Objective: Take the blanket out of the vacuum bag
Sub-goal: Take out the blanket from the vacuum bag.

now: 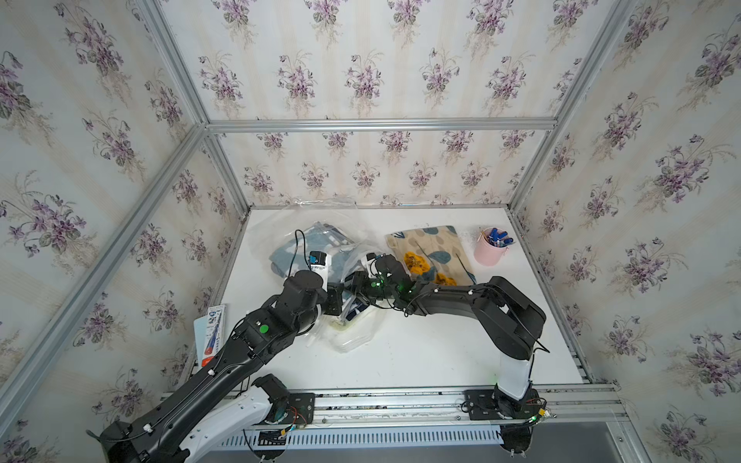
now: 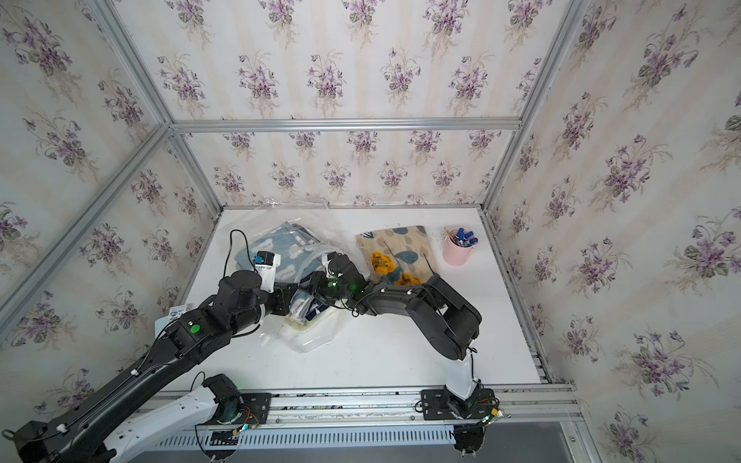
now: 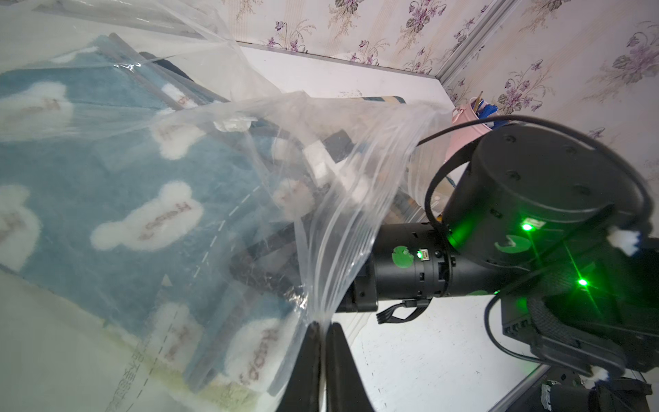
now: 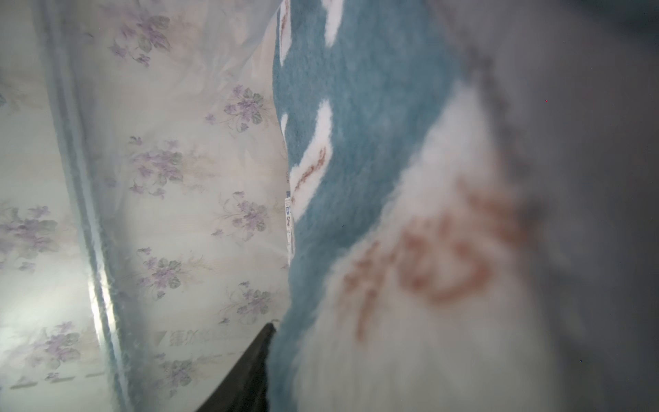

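Left gripper (image 3: 321, 328): pinching the mouth of the big clear plastic vacuum bag (image 3: 349, 157).
Right gripper (image 3: 264, 260): inside the bag; its jaws about half open.
Soft blue blanket (image 4: 356, 142): pressed against it, nearest.

The right pincer (image 4: 296, 331) is largely hidden behind the blanket (image 4: 356, 149), blurred at close range. Only one finger (image 4: 249, 371) is seen, cut off at the picture's edge. The jaws stand about half open.

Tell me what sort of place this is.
Probably a staged robot test cell, not a real room: floral wallpaper panels sit in an aluminium frame around a white tabletop, and the left arm and right arm are bolted to a rail at its front edge.
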Controlling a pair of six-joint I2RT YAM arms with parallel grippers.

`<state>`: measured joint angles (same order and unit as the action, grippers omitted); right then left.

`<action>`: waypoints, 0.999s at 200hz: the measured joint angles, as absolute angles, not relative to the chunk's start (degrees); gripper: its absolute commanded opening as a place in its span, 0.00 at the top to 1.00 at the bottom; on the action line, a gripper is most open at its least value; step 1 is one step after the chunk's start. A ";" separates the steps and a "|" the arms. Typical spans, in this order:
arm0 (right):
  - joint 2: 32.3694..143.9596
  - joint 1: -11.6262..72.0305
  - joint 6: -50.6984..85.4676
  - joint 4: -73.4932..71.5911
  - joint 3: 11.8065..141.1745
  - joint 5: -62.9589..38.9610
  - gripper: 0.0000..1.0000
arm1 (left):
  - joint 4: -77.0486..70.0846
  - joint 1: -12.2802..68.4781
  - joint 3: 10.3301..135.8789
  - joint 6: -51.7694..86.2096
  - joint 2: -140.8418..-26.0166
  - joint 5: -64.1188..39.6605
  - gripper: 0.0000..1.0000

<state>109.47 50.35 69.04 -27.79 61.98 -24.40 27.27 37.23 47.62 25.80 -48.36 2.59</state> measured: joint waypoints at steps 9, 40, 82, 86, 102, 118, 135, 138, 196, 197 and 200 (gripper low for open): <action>109.91 50.22 69.06 -27.49 62.39 -24.43 0.44 | 27.31 37.23 47.62 25.80 -48.05 2.59 0.91; 111.74 49.54 69.04 -25.74 64.55 -23.44 0.44 | 27.29 37.23 46.83 25.80 -47.18 2.63 0.90; 113.08 49.56 68.60 -23.57 69.06 -22.87 0.67 | 27.27 37.23 46.57 25.80 -47.55 2.63 0.91; 112.97 49.65 68.55 -23.40 69.36 -22.70 0.68 | 27.27 37.23 46.57 25.80 -47.55 2.63 0.90; 112.46 50.00 68.34 -22.37 70.61 -22.37 0.70 | 27.24 37.23 46.57 25.76 -47.53 2.63 0.90; 112.25 50.52 67.99 -21.87 72.31 -22.33 0.72 | 27.20 37.23 46.57 25.56 -47.64 2.76 0.91; 112.22 50.98 67.75 -21.34 74.11 -22.44 0.74 | 27.07 37.23 46.63 25.39 -47.88 2.81 0.90; 112.22 51.00 67.72 -21.19 74.32 -22.41 0.75 | 27.03 37.23 46.63 25.39 -47.88 2.81 0.90; 112.25 51.09 67.57 -20.64 74.67 -22.55 0.78 | 26.85 37.23 47.09 25.36 -47.88 2.87 0.91; 112.25 51.09 67.57 -20.67 74.63 -22.55 0.78 | 26.85 37.23 47.11 25.36 -47.88 2.87 0.90; 112.22 51.09 67.57 -20.75 74.48 -22.55 0.78 | 26.87 37.23 47.13 25.36 -47.88 2.87 0.91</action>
<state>112.22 51.09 67.57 -20.75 74.48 -22.55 26.87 37.23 47.13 25.36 -47.88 2.87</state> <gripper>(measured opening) 0.219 0.095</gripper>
